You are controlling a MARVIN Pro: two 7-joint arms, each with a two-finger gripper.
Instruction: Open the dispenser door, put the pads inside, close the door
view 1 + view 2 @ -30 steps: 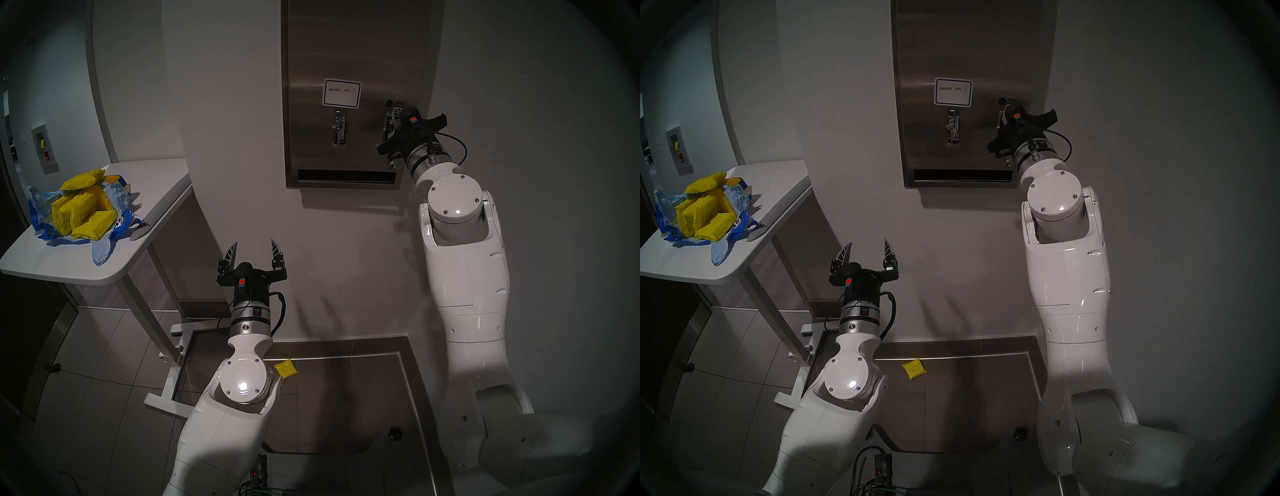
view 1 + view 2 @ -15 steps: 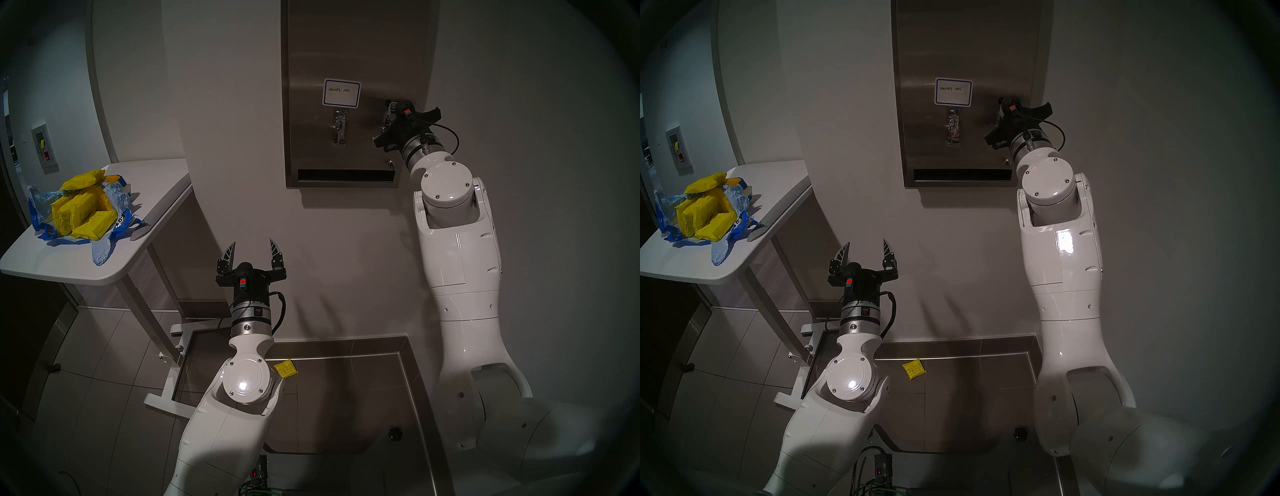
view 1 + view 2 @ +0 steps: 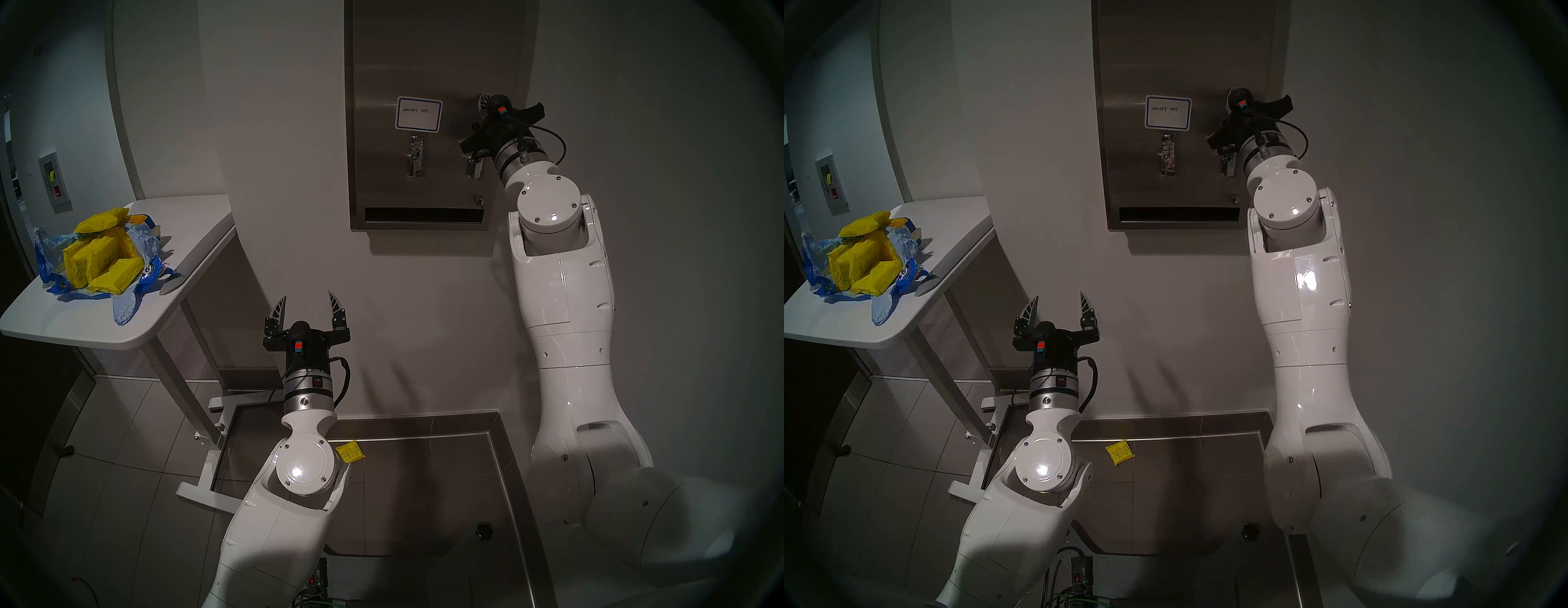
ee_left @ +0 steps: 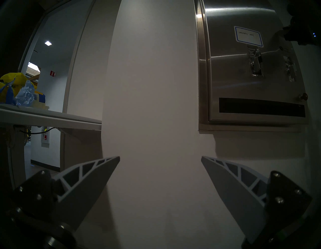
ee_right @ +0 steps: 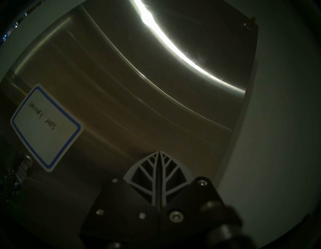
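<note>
The dispenser door (image 3: 382, 63) is a brushed-steel panel on the wall, closed, with a blue-bordered label (image 3: 418, 113), two chrome levers (image 3: 415, 157), a key lock (image 3: 479, 200) and a bottom slot (image 3: 424, 215). My right gripper (image 3: 481, 99) is shut and empty, its tips at the door's face to the right of the label, above the right lever (image 3: 474, 167). In the right wrist view the gripper (image 5: 159, 153) is closed in front of the steel (image 5: 121, 87). My left gripper (image 3: 307, 297) is open and empty, facing the wall below the dispenser. Yellow pads (image 3: 102, 259) lie piled on the table.
The pads sit in a torn blue plastic bag (image 3: 55, 254) on a white side table (image 3: 191, 229) at the left. One yellow pad (image 3: 350, 452) lies on the tiled floor beside my left arm. A doorway opens behind the table.
My right gripper has moved up the door, from the right lever to beside the label, staying shut. The left arm has barely moved.
</note>
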